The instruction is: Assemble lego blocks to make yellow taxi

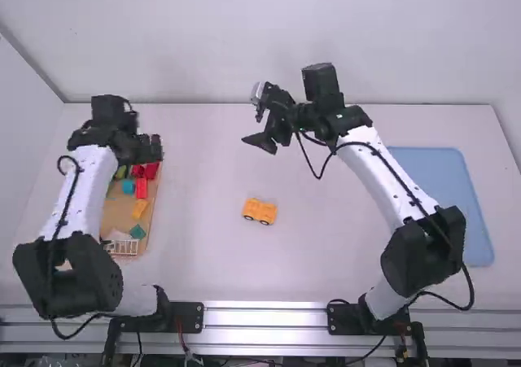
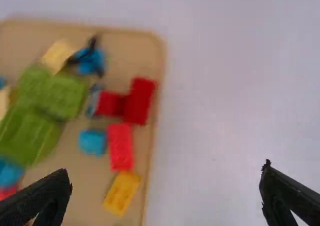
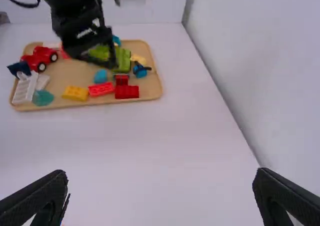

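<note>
The left gripper [image 2: 166,170], fingers spread, is nearer the tray [image 1: 116,212]. The yellow brick [image 2: 121,193], the probable next pick, lies baseward of it, long axis oblique to the tray's right rim. The yellow wheeled vehicle [image 1: 260,211] sits right of the tray; the right gripper [image 3: 161,175], also spread, is farther out.

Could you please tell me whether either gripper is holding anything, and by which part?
Nothing is held: the left gripper and right gripper are open; the yellow plastic toy car rests on the white table.
</note>
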Available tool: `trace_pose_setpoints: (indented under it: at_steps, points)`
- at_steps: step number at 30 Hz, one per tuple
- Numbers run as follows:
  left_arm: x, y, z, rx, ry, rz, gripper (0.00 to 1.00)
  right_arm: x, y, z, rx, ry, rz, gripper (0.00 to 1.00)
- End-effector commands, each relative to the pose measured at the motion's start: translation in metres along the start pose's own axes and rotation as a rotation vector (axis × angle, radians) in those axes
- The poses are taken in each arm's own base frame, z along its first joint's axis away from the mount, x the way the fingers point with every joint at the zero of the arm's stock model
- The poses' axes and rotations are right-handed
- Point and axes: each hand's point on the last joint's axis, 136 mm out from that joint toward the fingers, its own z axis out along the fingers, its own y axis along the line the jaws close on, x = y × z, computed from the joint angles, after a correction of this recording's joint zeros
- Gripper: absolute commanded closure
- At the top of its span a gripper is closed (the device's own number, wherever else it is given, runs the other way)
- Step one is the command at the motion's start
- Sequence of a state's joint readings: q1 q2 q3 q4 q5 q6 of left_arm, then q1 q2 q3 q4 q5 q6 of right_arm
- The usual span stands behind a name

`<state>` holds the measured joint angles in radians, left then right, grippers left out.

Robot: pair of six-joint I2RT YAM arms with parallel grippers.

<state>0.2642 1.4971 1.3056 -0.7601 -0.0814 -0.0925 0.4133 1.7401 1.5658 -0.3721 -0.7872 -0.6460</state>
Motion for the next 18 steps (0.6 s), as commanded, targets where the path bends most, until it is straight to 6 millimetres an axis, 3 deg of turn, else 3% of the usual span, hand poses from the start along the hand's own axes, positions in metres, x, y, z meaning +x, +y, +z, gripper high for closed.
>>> trace_pose_setpoints:
  at_steps: [1,5,10,16,18]
  points:
    - [0.000,0.048,-0.019,-0.146,-0.046,-0.411,0.01,-0.004,0.013,0.011,-0.060,-0.029,0.028,0.02]
    - [0.018,0.084,-0.026,-0.211,-0.017,-0.672,0.01,-0.010,0.018,0.019,-0.050,-0.026,-0.003,0.01]
    - [0.029,0.116,-0.029,-0.268,-0.007,-0.777,0.01,-0.011,0.021,0.027,-0.033,-0.006,-0.020,0.01]
    - [0.017,0.147,-0.026,-0.290,-0.081,-0.867,0.01,-0.011,0.021,0.027,-0.030,-0.007,-0.022,0.02]
    - [0.009,0.149,-0.023,-0.258,-0.099,-0.832,0.01,-0.011,0.021,0.027,-0.030,-0.006,-0.022,0.01]
